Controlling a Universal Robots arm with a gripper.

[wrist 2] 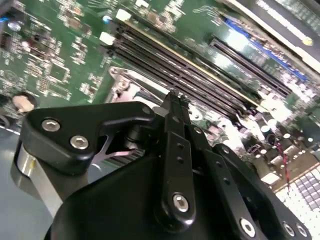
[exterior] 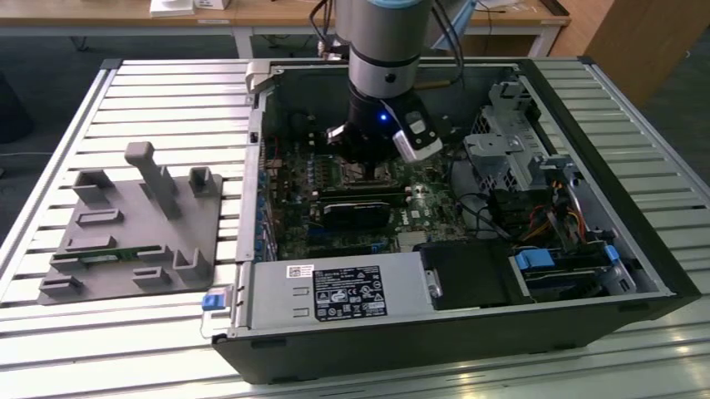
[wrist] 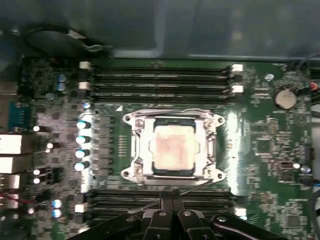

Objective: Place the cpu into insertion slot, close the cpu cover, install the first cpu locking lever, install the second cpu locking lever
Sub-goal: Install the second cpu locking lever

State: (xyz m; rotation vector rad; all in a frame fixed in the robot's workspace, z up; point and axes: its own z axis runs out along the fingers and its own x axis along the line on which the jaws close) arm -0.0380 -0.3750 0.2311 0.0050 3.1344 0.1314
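Observation:
The cpu (wrist: 173,147), a dull silver square, lies flat in the insertion slot (wrist: 172,121) on the green board. The cpu cover (wrist: 141,150), a silver frame, lies down around it, and the chip shows through its window. A thin metal lever wire (wrist: 197,185) runs along the socket edge nearest my fingers. My gripper (wrist: 172,194) hangs just beside that edge with its black fingers pressed together and nothing between them. In the second wrist view the gripper (wrist 2: 175,97) ends close to the silver socket frame (wrist 2: 120,80). In the exterior view the gripper (exterior: 367,166) hangs low inside the open case.
Long black memory slots (wrist: 160,80) flank the socket on both sides. A black heatsink block (exterior: 355,209) lies just in front of the socket, with the power supply (exterior: 332,291) nearer still. A drive cage (exterior: 505,150) and cables fill the exterior view's right. A grey fixture (exterior: 128,224) stands outside the case.

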